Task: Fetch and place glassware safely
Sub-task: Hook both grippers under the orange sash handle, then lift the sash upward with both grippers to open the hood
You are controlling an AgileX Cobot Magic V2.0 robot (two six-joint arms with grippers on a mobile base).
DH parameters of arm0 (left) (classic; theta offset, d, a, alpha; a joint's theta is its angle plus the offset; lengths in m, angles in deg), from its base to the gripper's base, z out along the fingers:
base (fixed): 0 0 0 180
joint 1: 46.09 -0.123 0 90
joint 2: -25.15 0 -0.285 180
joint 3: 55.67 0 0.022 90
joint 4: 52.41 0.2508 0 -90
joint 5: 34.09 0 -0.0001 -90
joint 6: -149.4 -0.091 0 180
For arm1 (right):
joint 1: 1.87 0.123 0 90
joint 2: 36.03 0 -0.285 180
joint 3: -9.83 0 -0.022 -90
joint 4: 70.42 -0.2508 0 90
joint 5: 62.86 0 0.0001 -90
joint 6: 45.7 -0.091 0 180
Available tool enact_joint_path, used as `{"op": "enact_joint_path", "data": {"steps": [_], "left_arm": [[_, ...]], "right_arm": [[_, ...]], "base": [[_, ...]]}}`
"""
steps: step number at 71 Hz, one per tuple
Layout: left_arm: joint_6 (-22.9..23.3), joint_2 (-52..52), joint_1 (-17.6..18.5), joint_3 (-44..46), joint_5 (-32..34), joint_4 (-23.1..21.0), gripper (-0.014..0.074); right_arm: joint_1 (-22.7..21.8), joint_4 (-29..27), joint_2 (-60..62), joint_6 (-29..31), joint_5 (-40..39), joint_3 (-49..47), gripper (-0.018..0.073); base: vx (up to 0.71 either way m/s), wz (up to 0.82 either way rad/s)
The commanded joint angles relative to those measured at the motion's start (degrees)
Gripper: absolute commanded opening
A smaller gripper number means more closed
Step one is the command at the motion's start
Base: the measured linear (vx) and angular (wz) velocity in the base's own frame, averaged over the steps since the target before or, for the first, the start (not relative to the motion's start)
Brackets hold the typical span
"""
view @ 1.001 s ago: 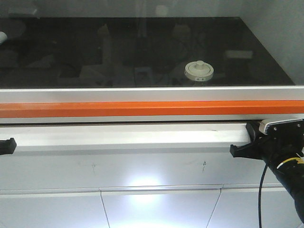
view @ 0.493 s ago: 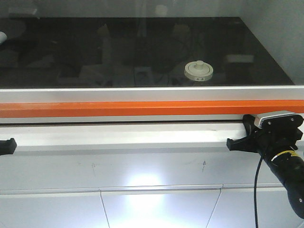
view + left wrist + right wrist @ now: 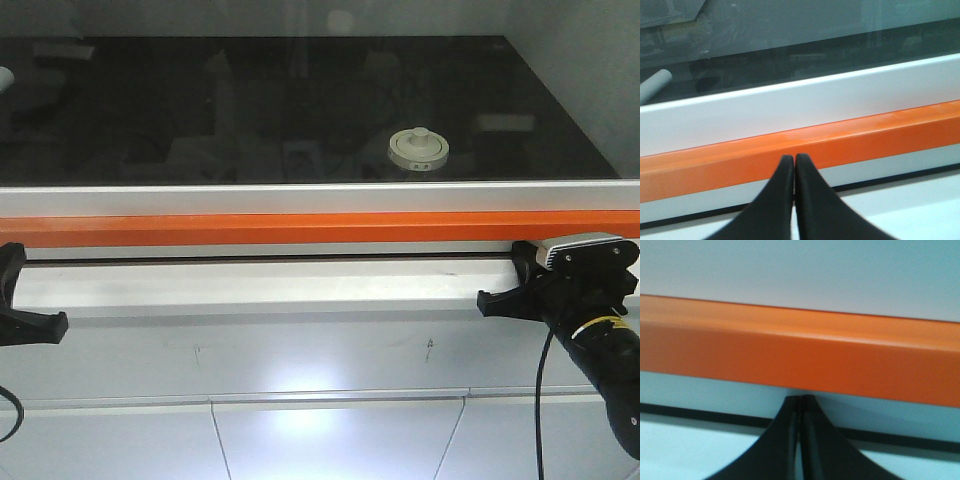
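The glassware (image 3: 418, 148), a squat clear jar under a round cream lid with a knob, stands on the dark worktop (image 3: 150, 100), right of centre and well beyond the orange rail (image 3: 300, 228). Neither wrist view shows it. My left gripper (image 3: 25, 295) is low at the left edge, in front of the rail. In the left wrist view this gripper (image 3: 794, 157) is shut, with its tips together and nothing between them. My right gripper (image 3: 503, 283) is low at the right, below the jar's side of the rail. The right wrist view shows it (image 3: 801, 399) shut and empty, close under the rail.
An orange rail and a white frame (image 3: 300, 198) run the full width between both grippers and the worktop. A pale cylinder (image 3: 654, 85) lies at the far left behind the frame. A white ledge (image 3: 280, 290) sits under the rail, with white panels (image 3: 330, 430) below it.
My left gripper has come down and further into view at the left edge. The right gripper shifted slightly left and up a second ago and has held still since. The jar has not moved.
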Motion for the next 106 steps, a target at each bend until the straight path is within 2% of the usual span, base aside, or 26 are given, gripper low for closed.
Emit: {"op": "enact_joint_path", "data": {"steps": [1, 13, 52, 67, 79, 106], "left_arm": [[0.91, 0.98, 0.27, 1.35, 7.05, -0.18, -0.0007], [0.91, 4.63, 0.27, 1.35, 9.43, -0.18, -0.0007], [1.57, 20.44, 0.27, 1.83, 24.44, -0.40, -0.0007], [2.07, 24.11, 0.27, 6.35, 24.22, -0.41, -0.0007], [2.96, 24.74, 0.27, 9.98, 20.34, -0.41, -0.0007], [3.76, 21.88, 0.27, 10.60, 24.34, -0.41, -0.0007]], "right_arm": [[0.03, -0.07, 3.39, -0.33, -14.48, -2.58, -0.0001], [0.03, -0.07, 4.86, -0.48, -14.35, -2.58, -0.0001], [0.03, -0.19, 4.86, -0.48, -13.46, -2.58, -0.0001], [0.03, -0.19, 4.86, -0.48, -13.46, -2.58, -0.0001], [0.03, -0.19, 4.86, -0.48, -13.41, -2.58, -0.0001], [0.03, 0.01, 4.86, -0.55, -13.52, -2.50, -0.0001]], "base": [[0.00, 0.00], [0.00, 0.00], [0.00, 0.00], [0.00, 0.00], [0.00, 0.00], [0.00, 0.01]]}}
